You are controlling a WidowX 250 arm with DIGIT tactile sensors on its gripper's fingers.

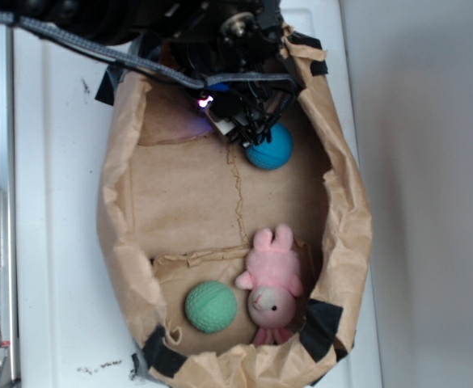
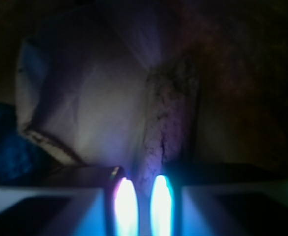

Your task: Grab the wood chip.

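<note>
Listing contents of brown paper bag (image 1: 119, 202) on white tabletop (image 1: 54, 202)
Pincer (image 1: 252, 129): upper centre of exterior frame, low inside bag; fingers nearly together in wrist view, glowing pads a thin gap apart; whether it grips anything cannot be told
Wood chip (image 2: 168, 123): rough brownish strip, centre of wrist frame, just above pads, beside pale crumpled paper (image 2: 84, 103)
Blue ball (image 1: 270, 148): by pincer
Green ball (image 1: 211, 305): lower centre
Pink plush bunny (image 1: 271, 279): right of green ball

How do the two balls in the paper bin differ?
The blue ball lies at the far end beside the pincer, partly covered by it; the green ball lies in full view at the near end, next to the pink plush rabbit. Both are round, textured and similar in size.
</note>
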